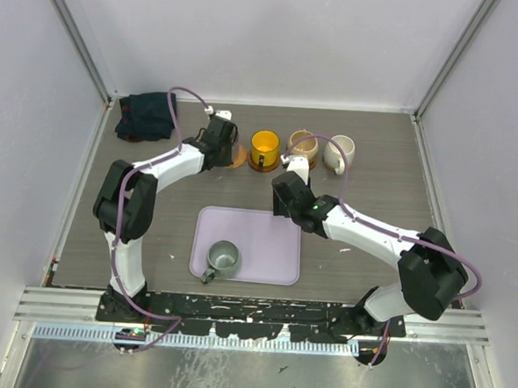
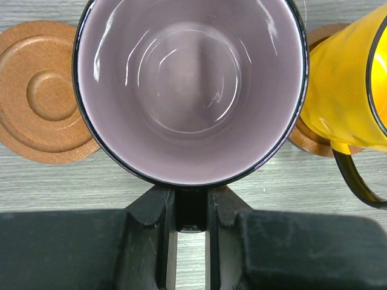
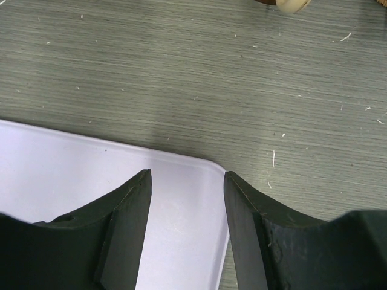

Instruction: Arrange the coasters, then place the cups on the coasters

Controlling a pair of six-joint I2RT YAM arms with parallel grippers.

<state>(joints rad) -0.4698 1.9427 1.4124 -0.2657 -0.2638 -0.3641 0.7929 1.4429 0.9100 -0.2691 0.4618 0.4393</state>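
At the back left corner of the tabletop (image 1: 392, 180) lies a bundled dark cloth (image 1: 145, 117). The left arm reaches to the back row just right of it. The left pincer (image 2: 191, 199) is closed on the black handle of the mauve cup (image 2: 190, 90), which sits upright with its mouth facing the wrist camera. The cup is over a coaster. In the left wrist view, a bare coaster (image 2: 39, 90), orange-brown with concentric rings, lies flat on the tabletop just left of the cup. Nearer the arm bases, the lavender tray (image 1: 264, 247) occupies the centre. The grey-green cup (image 1: 222, 259) stands upright in its near left area, handle toward the near left. In the back row, the yellow cup (image 1: 264, 148) stands close to the right of the mauve cup on another coaster (image 2: 308, 136), its black handle toward the arms. The right pincer (image 3: 187, 173) is open with nothing between its jaws, and it hangs above the far right corner of the tray. Further right in the back row stand the tan cup (image 1: 302, 144) and the cream-white cup (image 1: 339, 152), close together.
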